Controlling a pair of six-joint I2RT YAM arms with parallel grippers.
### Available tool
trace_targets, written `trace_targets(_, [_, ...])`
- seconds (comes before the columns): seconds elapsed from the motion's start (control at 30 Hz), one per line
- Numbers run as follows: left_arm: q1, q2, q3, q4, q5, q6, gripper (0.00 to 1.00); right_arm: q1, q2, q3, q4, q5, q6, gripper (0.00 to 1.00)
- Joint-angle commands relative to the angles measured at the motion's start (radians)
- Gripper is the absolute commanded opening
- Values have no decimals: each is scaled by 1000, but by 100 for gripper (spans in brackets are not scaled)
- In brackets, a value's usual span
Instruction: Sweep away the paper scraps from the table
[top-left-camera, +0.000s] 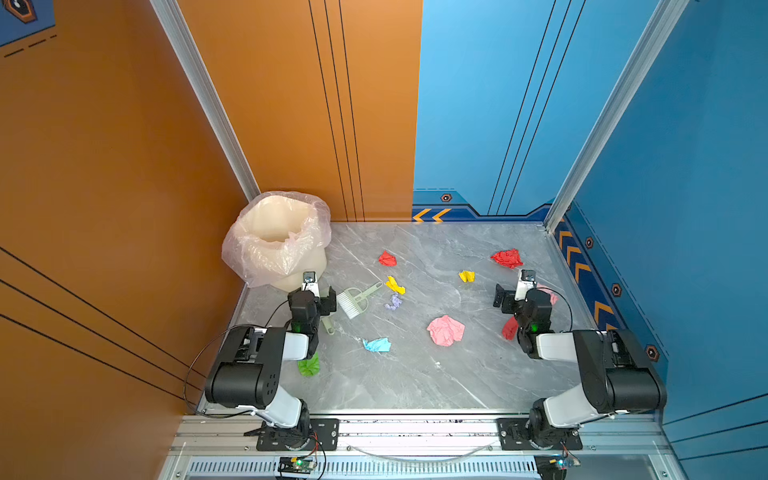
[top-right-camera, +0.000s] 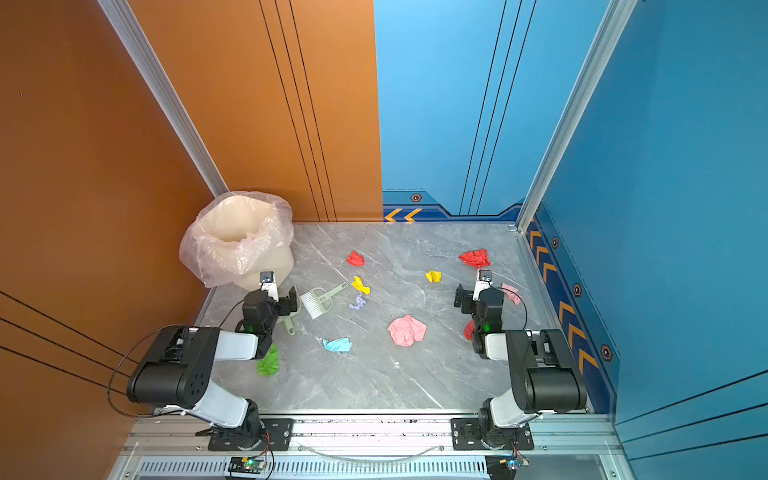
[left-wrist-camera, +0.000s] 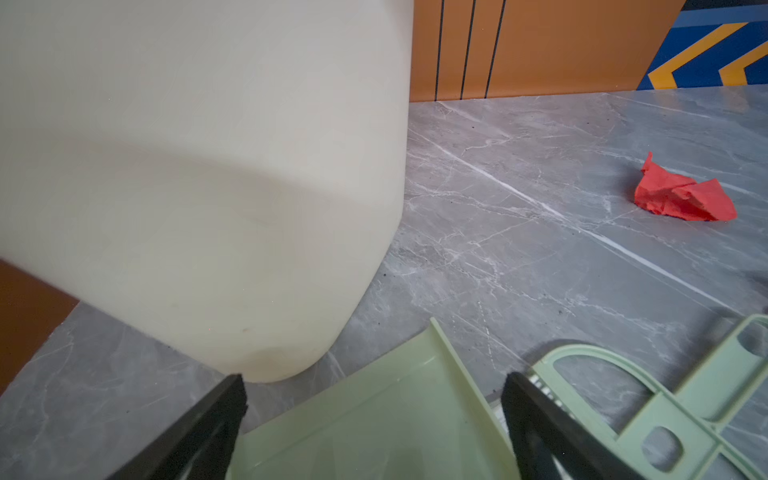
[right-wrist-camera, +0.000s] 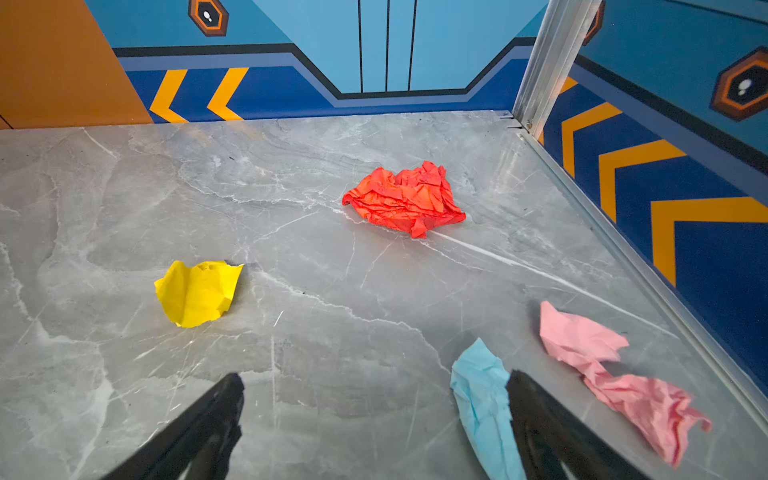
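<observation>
**Both top views.** The grey marble-patterned table (top-left-camera: 415, 386) carries the crumpled coloured paper scraps (top-left-camera: 445, 330), scattered from its far edge to its middle in red, yellow, lilac, pink and light blue. A green wad (top-left-camera: 308, 366) lies by the left edge. A cream plastic bin lined with a clear bag (top-left-camera: 276, 237) stands in the far left corner. A pale green brush with white bristles (top-left-camera: 358, 297) lies near it.

**Left wrist view.** My left gripper (left-wrist-camera: 374, 377) stands wide and holds nothing, above the flat pale green plastic dustpan (left-wrist-camera: 374, 428). The bin wall rises just beyond.

**Right wrist view.** My right gripper (right-wrist-camera: 374, 376) is spread wide and empty over bare table. A light blue scrap (right-wrist-camera: 478, 399) lies by one finger; I cannot tell whether they touch. A pink scrap (right-wrist-camera: 582, 336) lies near the right rim, and a large red wad (right-wrist-camera: 405, 199) lies toward the far right corner.
</observation>
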Motion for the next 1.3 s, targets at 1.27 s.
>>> trace_targets(1.27, [-18,-68,-31,18,117,60,98,20,7,17,-15,40,9,100])
